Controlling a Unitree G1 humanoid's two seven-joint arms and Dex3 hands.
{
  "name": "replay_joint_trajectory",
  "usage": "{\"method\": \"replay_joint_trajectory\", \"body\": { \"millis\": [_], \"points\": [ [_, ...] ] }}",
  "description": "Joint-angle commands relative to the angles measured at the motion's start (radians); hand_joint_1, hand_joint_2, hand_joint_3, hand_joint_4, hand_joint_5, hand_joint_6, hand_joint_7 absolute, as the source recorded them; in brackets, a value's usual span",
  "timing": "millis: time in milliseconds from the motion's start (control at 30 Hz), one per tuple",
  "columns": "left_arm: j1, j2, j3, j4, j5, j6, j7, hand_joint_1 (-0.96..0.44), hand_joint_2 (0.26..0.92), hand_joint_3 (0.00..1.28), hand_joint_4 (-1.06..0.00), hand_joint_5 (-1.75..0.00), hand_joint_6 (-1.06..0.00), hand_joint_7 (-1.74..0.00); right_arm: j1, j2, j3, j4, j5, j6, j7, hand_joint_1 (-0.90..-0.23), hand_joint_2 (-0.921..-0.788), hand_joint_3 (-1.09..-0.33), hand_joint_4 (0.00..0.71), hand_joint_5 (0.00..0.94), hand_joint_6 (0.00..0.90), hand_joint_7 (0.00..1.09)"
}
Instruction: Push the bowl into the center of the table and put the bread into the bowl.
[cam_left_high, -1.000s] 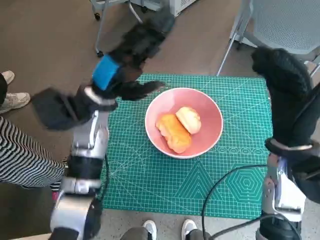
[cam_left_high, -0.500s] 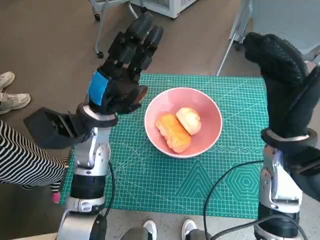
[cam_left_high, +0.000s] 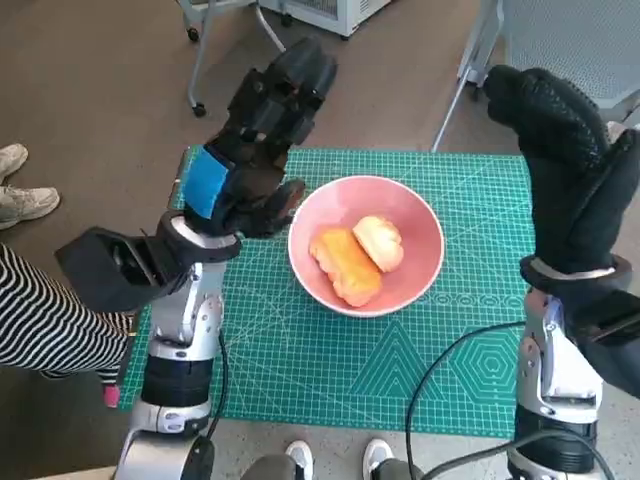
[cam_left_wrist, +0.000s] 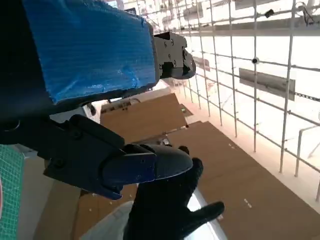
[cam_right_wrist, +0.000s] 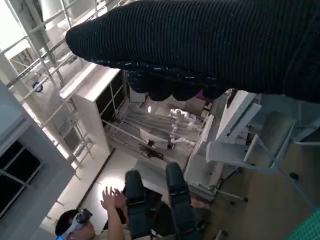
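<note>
Your pink bowl (cam_left_high: 366, 245) sits mid-mat on the green mat (cam_left_high: 300, 370) | two bread pieces (cam_left_high: 346, 265) lie inside it, touching | your left hand (cam_left_high: 255, 140) is raised just left of the bowl, fingers mostly open, empty | your right hand (cam_left_high: 560, 150) is raised at the mat's right edge, holding nothing | shoes (cam_left_high: 22, 200) at left.
</note>
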Motion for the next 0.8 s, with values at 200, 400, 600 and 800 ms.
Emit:
{"method": "replay_joint_trajectory", "body": {
  "millis": [200, 400, 600, 800],
  "points": [
    [0.011, -0.006, -0.012, -0.026, 0.012, 0.019, 0.018, -0.75, 0.921, 0.52, -0.04, -0.04, 0.0, -0.43, 0.022, 0.002, -0.003, 0.01, -0.002, 0.034, -0.018, -0.743, -0.921, -0.688, 0.228, 0.004, 0.146, 0.57],
    [0.007, -0.008, -0.013, -0.019, 0.021, 0.008, 0.029, -0.74, 0.921, 0.52, -0.04, -0.04, 0.0, -0.43, 0.027, 0.001, -0.003, 0.006, -0.005, 0.043, -0.023, -0.741, -0.921, -0.688, 0.228, 0.004, 0.148, 0.57],
    [0.005, -0.015, -0.01, -0.01, 0.03, -0.006, 0.04, -0.73, 0.921, 0.52, -0.04, -0.05, 0.0, -0.44, 0.027, 0.004, -0.002, 0.01, -0.006, 0.043, -0.028, -0.736, -0.921, -0.689, 0.228, 0.003, 0.147, 0.57],
    [0.004, -0.021, -0.007, 0.0, 0.045, -0.026, 0.05, -0.72, 0.921, 0.52, -0.04, -0.05, 0.0, -0.44, 0.028, 0.006, 0.003, 0.012, -0.012, 0.039, -0.033, -0.725, -0.921, -0.69, 0.228, 0.003, 0.145, 0.57]
  ]
}}
